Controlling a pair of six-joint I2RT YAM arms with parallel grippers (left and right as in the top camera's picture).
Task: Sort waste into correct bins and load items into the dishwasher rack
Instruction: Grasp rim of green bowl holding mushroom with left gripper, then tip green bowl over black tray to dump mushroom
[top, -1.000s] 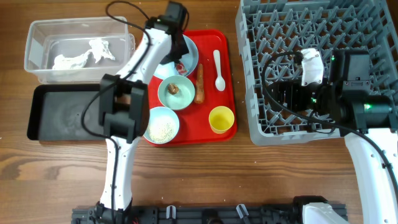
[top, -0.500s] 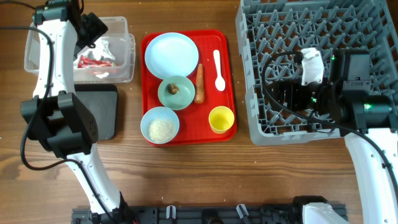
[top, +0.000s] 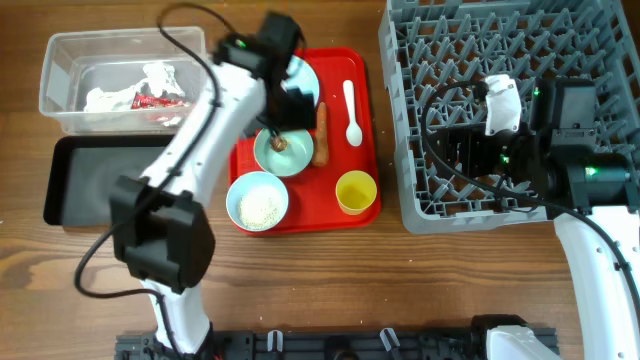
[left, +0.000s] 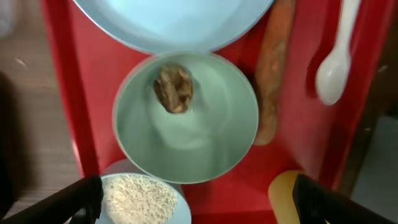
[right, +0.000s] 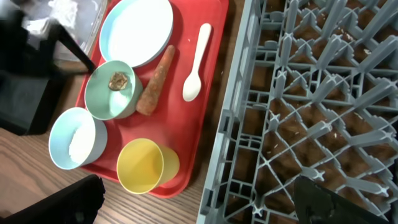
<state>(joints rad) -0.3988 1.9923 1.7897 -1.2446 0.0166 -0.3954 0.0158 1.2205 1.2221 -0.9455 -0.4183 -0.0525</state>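
Left wrist view: I see my left jaws spread wide and empty, above the small pale green round bowl (left: 211, 143) holding the small brown food lump (left: 174, 89). The bowl sits on the red plastic serving tray (left: 62, 93), just beside the orange carrot (left: 272, 74). Right jaws wide open and empty, over the edge of the grey plastic grid dishwasher rack (right: 323, 93). Red snack wrapper (top: 153, 100) lies in the clear plastic rectangular tub (top: 60, 60).

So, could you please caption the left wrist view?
Open fingers above a bowl holding a brown lump, red tray beneath.

We find no writing, number, brand or sign we can read; any print on the red wrapper (top: 152, 99) is too small.
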